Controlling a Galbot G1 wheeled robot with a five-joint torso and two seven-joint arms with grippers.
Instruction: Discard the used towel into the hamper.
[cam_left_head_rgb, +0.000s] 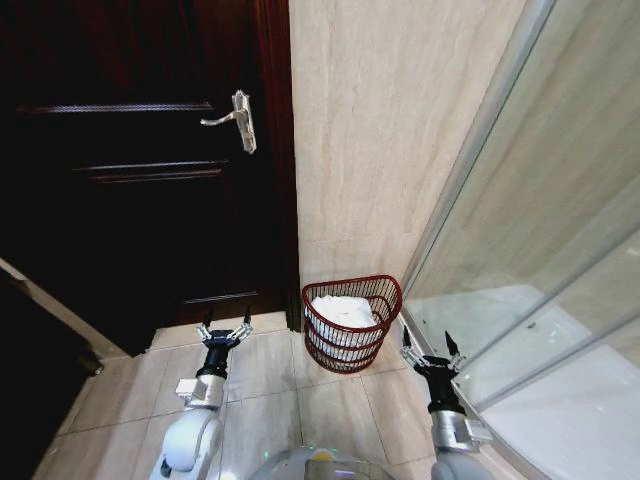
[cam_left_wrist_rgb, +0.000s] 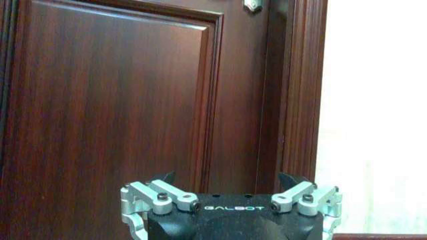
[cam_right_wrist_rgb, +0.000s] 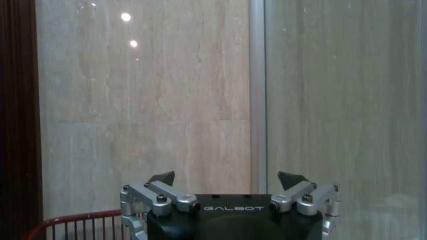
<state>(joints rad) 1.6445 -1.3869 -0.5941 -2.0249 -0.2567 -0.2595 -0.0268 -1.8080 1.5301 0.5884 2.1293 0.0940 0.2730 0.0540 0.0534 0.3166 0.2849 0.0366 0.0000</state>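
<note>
Inside the hamper (cam_left_head_rgb: 352, 345), a white towel (cam_left_head_rgb: 343, 312); both arms empty.

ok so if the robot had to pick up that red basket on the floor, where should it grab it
Probably the thick front rim of the hamper, from above, one finger inside and one outside. The rim faces the robot between the open left end effector and right end effector; the back sits against the wall, and the white towel fills the middle.

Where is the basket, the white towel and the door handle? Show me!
hamper (cam_left_head_rgb: 352, 352): head view, front woven wall.
towel (cam_left_head_rgb: 343, 309): head view, white folds inside the hamper.
door handle (cam_left_head_rgb: 241, 120): head view, silver backplate.
</note>
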